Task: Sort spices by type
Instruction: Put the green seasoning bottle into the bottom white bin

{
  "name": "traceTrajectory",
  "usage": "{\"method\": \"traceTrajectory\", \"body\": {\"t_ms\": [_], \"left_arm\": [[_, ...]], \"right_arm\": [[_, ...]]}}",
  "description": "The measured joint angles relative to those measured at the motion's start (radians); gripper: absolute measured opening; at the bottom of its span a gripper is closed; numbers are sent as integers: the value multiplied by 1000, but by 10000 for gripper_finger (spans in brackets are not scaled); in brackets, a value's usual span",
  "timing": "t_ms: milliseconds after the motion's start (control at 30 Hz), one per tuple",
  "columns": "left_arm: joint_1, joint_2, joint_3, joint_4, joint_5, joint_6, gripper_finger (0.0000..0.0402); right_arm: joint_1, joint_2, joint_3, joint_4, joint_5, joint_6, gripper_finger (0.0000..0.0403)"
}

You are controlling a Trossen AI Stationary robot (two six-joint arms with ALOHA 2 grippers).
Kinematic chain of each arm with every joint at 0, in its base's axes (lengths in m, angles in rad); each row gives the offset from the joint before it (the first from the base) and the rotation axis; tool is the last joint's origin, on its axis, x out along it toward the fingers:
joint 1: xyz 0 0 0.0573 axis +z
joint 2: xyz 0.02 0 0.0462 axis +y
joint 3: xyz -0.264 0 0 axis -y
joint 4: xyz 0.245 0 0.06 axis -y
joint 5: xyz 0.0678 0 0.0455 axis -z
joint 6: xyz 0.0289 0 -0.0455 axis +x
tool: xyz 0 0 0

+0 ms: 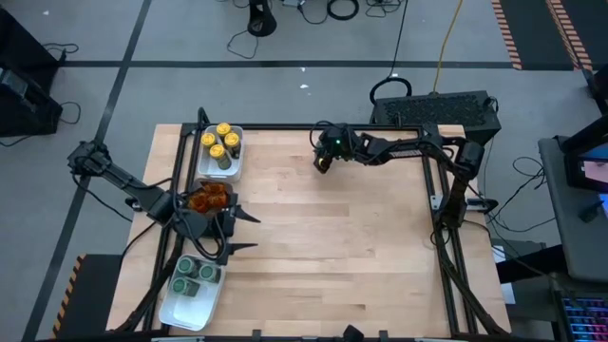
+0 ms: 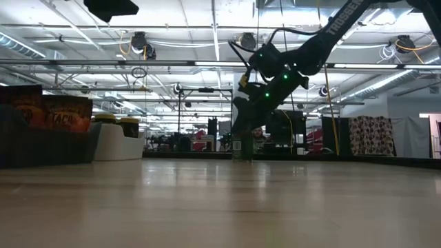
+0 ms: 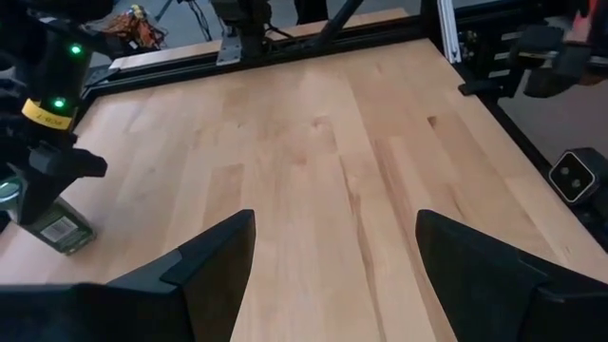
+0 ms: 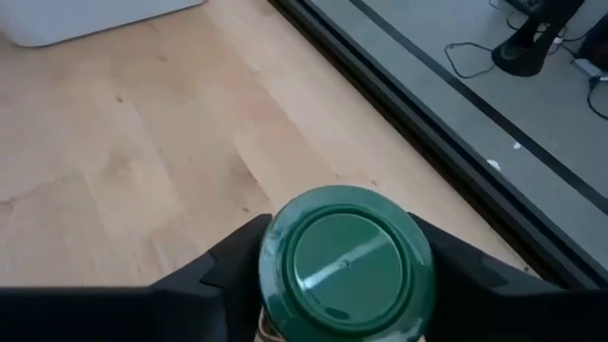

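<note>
Green-lidded jar [image 4: 346,261] cut off at the lower edge of the right wrist view, body hidden beneath its own lid; fingers [image 4: 223,271] of the right gripper [image 4: 347,285] flanking it, tips hidden, contact with the glass impossible to judge; same jar only partly seen in the left wrist view, top hidden behind that gripper; lost under it in the high view; orange-brown packets [image 1: 208,199] partly covered by the left arm; lettering on packets [image 2: 67,113] in the low view dim but readable as "TACO".
</note>
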Motion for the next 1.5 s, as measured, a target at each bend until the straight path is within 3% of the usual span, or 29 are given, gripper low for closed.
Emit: {"method": "traceTrajectory", "body": {"t_ms": [100,333,467,967,1500], "left_arm": [[5,0,0,0,10,0,295],[5,0,0,-1,23,0,295],[5,0,0,-1,23,0,295],[5,0,0,9,23,-2,295],[5,16,0,41,16,-134,295]], "right_arm": [[12,0,2,1,-19,-5,180],[90,-2,2,4,-111,-3,180],[169,-2,2,5,-113,16,195],[499,0,0,151,-108,102,192],[753,0,0,123,-101,119,191]]}}
